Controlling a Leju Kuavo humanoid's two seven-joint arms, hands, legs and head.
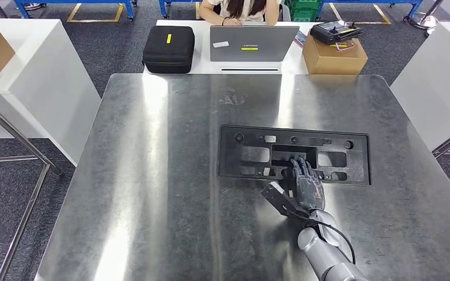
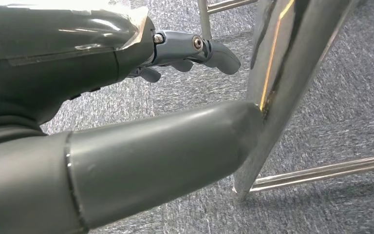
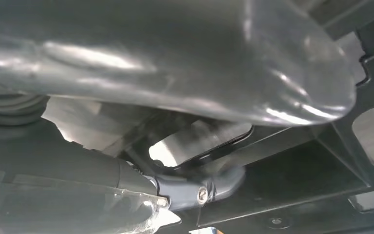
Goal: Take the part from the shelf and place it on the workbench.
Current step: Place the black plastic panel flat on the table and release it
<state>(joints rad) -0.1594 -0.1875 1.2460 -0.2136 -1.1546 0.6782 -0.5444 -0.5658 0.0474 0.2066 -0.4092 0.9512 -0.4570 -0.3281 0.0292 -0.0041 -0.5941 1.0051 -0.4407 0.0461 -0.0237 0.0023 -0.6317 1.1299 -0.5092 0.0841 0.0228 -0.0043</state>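
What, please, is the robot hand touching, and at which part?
The right robot hand touches the black part without holding it, fingers resting in a central opening; it lies on the workbench.

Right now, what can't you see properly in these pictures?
- Head view: where exactly the right hand touches the black part; its fingers hide the contact.
- Right wrist view: the part is cut off by the edges.
- Head view: the person is cut off at the top.

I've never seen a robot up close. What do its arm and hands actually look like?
The right arm is silver, built of rounded metal segments, with a thin black cable looping beside the wrist. The right hand is dark grey, with jointed fingers much like a person's. In the left wrist view the left hand shows blue-grey fingers with small silver screws at the knuckles and a smooth, thick grey thumb.
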